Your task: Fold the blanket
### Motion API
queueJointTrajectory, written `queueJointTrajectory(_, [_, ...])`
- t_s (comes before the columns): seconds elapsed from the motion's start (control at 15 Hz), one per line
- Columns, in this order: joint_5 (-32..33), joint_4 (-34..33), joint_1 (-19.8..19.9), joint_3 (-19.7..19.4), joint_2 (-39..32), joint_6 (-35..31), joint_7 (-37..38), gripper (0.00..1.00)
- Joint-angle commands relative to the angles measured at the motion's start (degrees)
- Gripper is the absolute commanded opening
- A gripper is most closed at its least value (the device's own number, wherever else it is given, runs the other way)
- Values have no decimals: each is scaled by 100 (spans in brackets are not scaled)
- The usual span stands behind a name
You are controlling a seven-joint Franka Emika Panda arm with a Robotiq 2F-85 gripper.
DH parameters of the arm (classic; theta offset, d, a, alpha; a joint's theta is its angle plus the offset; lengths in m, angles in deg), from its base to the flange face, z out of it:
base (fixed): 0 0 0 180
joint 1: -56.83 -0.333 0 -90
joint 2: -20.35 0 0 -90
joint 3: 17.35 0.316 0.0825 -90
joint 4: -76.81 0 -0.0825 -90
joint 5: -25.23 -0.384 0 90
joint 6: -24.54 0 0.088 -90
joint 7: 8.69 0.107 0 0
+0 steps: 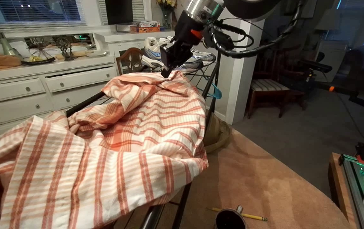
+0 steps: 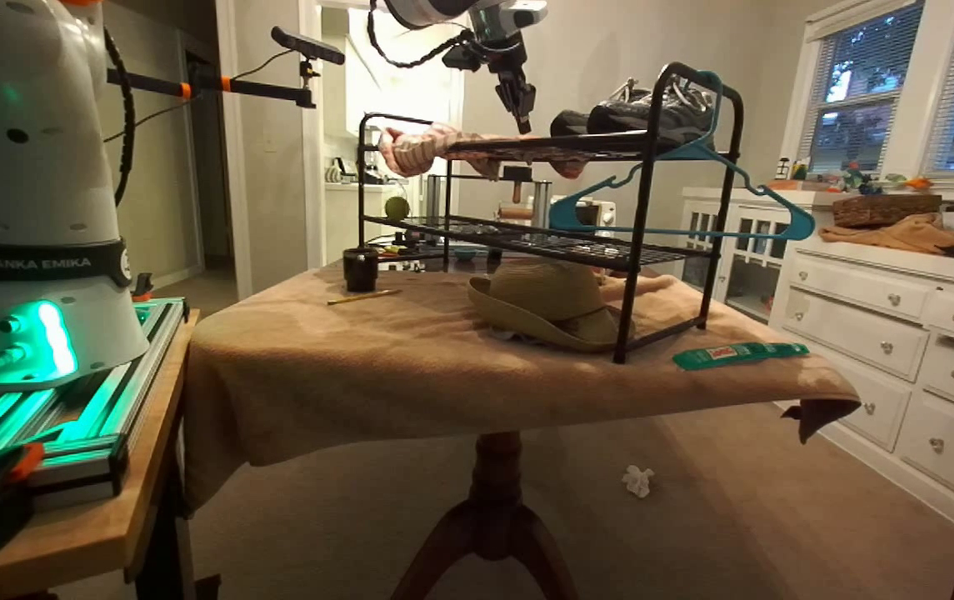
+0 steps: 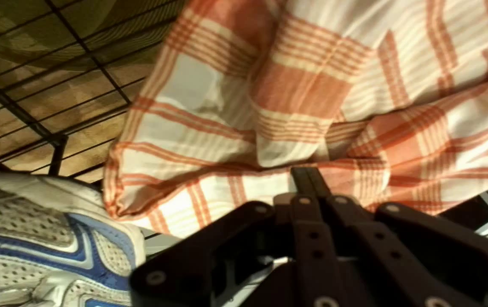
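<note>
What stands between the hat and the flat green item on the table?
A black rack leg stands there, between the hat and the flat green item; this shows in an exterior view.

1. The blanket (image 1: 166,124) is a large, soft cream-white cloth with orange-red stripes crossing in plaid.
2. It lies rumpled across the top shelf (image 2: 593,150) of a black wire rack (image 2: 636,250).
3. In an exterior view, a bunched ridge (image 1: 105,117) runs along one side and a broad flap (image 1: 96,181) drops over the shelf's edge.
</note>
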Motion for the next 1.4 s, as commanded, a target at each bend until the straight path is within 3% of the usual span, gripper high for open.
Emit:
queueJointTrajectory(0.0, [-251, 26, -57, 28, 147, 46, -255, 0])
queueJointTrajectory(0.13, [573, 108, -54, -84, 179, -100, 95, 0])
queueJointTrajectory(0.2, [819, 111, -42, -119, 185, -93, 194, 26])
queueJointTrajectory(0.33, [1175, 137, -17, -185, 170, -118, 247, 34])
queueJointTrajectory(0.87, [1393, 352, 55, -326, 122, -120, 137, 95])
queueJointTrajectory(1.0, [1406, 421, 64, -348, 117, -102, 154, 100])
queueJointTrajectory(1.33, [1255, 525, 81, -378, 35, -241, 113, 100])
